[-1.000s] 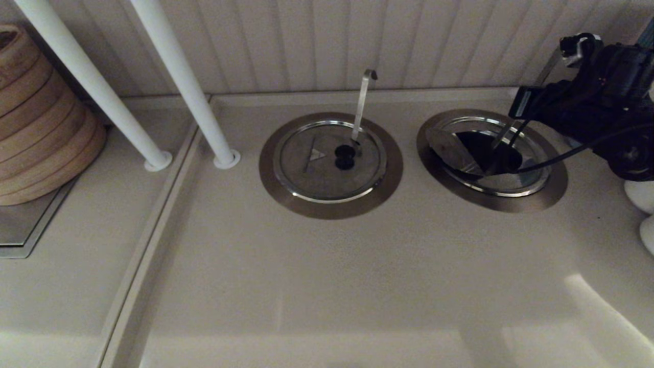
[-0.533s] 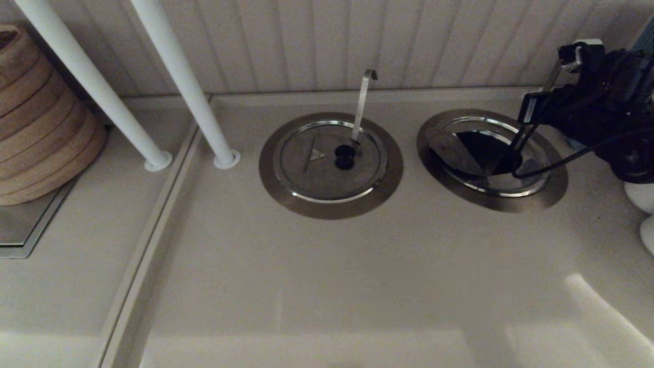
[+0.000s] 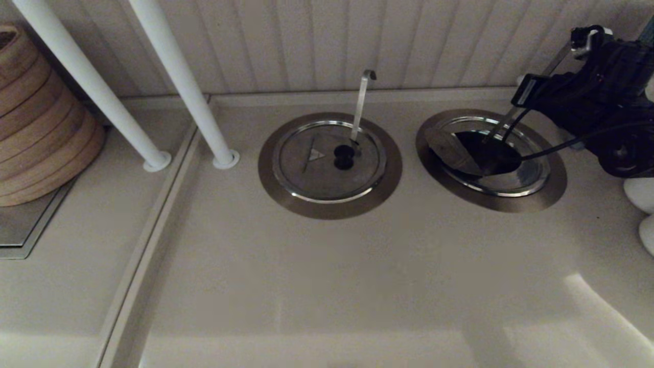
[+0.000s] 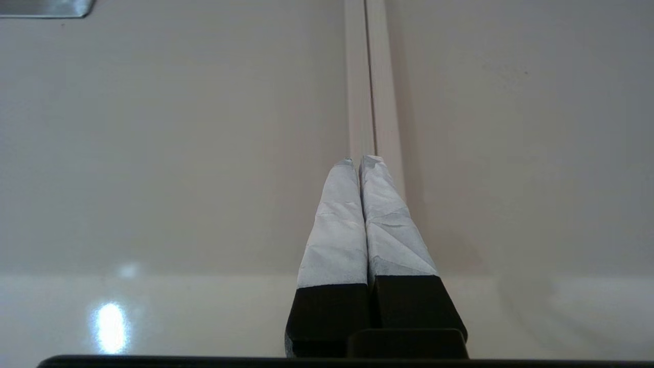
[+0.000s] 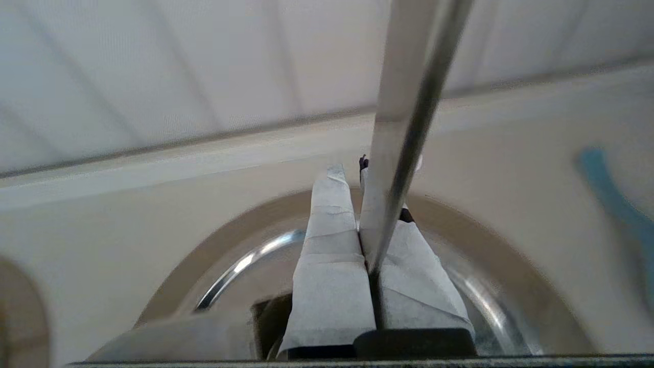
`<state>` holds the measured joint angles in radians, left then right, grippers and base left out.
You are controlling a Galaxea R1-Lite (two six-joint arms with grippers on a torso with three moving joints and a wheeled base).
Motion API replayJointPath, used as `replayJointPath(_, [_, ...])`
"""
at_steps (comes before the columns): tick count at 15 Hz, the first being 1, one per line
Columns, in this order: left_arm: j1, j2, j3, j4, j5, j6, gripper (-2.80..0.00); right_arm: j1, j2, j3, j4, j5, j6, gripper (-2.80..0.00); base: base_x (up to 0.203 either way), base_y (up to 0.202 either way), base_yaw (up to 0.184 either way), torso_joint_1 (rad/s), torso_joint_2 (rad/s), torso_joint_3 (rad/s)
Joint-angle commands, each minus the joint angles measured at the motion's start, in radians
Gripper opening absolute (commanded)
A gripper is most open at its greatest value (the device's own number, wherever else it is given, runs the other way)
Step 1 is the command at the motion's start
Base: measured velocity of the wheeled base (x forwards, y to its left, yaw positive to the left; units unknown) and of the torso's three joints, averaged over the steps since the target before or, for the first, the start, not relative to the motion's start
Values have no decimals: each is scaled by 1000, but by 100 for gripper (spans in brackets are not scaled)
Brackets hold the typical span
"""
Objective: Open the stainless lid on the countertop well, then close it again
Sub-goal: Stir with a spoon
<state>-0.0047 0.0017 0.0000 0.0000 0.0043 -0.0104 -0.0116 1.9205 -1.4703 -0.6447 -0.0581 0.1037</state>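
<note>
The stainless lid [image 3: 452, 145] on the right countertop well [image 3: 511, 202] is folded open; its left half stands tilted over the dark opening, and its knob is hidden. The raised flap [image 5: 173, 337] also shows in the right wrist view. My right gripper [image 3: 526, 89] hovers above the well's far right rim, clear of the lid. Its taped fingers [image 5: 332, 245] are shut on a ladle handle. The straight ladle handle [image 3: 531, 92] runs down between the fingers in the right wrist view. My left gripper [image 4: 360, 159] is parked, shut, over a countertop seam.
A second well [image 3: 329, 163] with a closed lid and hook-tipped ladle handle [image 3: 361, 102] lies to the left. Two white posts [image 3: 179, 82] stand at the back left beside stacked bamboo steamers [image 3: 36, 117]. White objects [image 3: 641, 197] sit at the right edge.
My right gripper has risen and shifted back toward the wall above the well. The lid stays folded open. The left arm has not moved.
</note>
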Motion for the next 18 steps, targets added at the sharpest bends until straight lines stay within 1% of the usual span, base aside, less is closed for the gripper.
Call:
replayJointPath(1, [0,0,0,0,0,0,-280,18,-12,14,16,26,8,-280,0,0,0,0,0,0])
replayJointPath(3, [0,0,0,0,0,0,-280,12,-29,28,52,53,0,-280,0,0,0,0,0,0])
replayJointPath(5, [0,0,0,0,0,0,-280,-7,-70,41,141,119,-3,-280,0,0,0,0,0,0])
replayJointPath(6, [0,0,0,0,0,0,-280,-21,-76,46,151,135,-10,-280,0,0,0,0,0,0])
replayJointPath(8, [0,0,0,0,0,0,-280,-50,-57,46,151,135,-71,-280,0,0,0,0,0,0])
replayJointPath(11, [0,0,0,0,0,0,-280,-59,-24,39,145,112,-115,-280,0,0,0,0,0,0])
replayJointPath(13, [0,0,0,0,0,0,-280,-59,18,34,132,62,-176,-280,0,0,0,0,0,0])
replayJointPath(14, [0,0,0,0,0,0,-280,-59,44,17,106,40,-183,-280,0,0,0,0,0,0])
replayJointPath(15, [0,0,0,0,0,0,-280,-58,69,-3,90,31,-172,-280,0,0,0,0,0,0])
replayJointPath(17, [0,0,0,0,0,0,-280,-56,106,-52,87,23,-103,-280,0,0,0,0,0,0])
replayJointPath(18, [0,0,0,0,0,0,-280,-57,116,-59,89,23,-96,-280,0,0,0,0,0,0])
